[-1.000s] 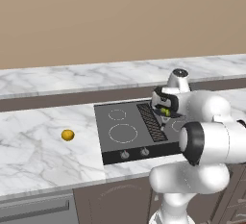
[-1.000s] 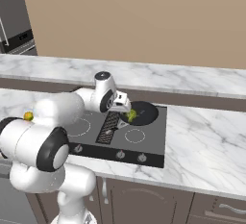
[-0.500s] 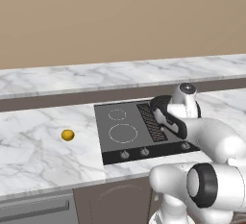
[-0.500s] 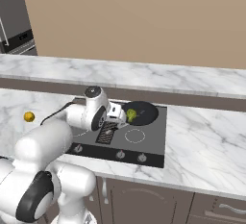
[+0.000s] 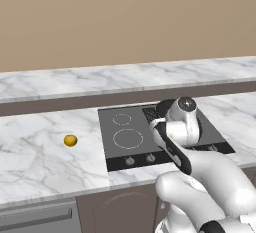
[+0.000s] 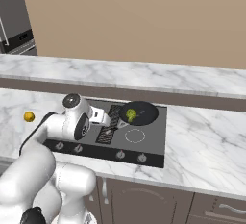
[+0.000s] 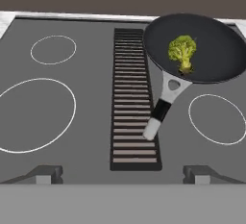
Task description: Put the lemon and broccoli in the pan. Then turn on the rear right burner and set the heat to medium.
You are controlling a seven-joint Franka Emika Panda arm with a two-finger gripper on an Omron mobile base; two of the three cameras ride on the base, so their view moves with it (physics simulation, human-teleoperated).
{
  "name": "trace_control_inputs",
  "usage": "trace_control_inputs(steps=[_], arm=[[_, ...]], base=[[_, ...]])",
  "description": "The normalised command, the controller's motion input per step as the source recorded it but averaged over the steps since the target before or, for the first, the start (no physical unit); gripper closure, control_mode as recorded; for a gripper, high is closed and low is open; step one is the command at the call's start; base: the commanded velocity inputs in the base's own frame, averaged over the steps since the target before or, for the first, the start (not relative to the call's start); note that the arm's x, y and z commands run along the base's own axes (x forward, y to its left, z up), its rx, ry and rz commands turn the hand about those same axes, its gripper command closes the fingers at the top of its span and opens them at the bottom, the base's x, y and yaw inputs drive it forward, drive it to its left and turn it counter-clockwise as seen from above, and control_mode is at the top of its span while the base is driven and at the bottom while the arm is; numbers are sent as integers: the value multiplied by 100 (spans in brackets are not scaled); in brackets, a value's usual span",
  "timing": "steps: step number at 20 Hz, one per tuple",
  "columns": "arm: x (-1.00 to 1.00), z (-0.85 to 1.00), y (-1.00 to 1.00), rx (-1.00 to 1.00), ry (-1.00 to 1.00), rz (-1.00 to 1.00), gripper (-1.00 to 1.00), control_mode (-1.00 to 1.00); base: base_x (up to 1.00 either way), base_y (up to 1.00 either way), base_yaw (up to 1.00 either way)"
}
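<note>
The lemon (image 5: 70,140) lies alone on the marble counter (image 5: 40,162), well to the left of the stovetop (image 5: 125,139). The gripper (image 7: 122,174) hangs over the front middle of the cooktop above the ribbed centre strip (image 7: 130,98), its fingertips (image 7: 44,174) spread wide apart and holding nothing. Further right, the pan (image 7: 199,47) sits on the rear right burner with its handle pointing toward the front, and the broccoli (image 7: 182,52) lies inside it near the handle side
</note>
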Motion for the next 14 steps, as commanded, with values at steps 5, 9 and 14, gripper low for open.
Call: trace_control_inputs(steps=[5,9,14], arm=[[-1,0,86,-1,0,0,-100,-100],[-1,0,47,0,0,3,-100,-100],[0,0,53,0,0,6,-100,-100]], base=[[0,0,0],[0,0,0],[0,0,0]])
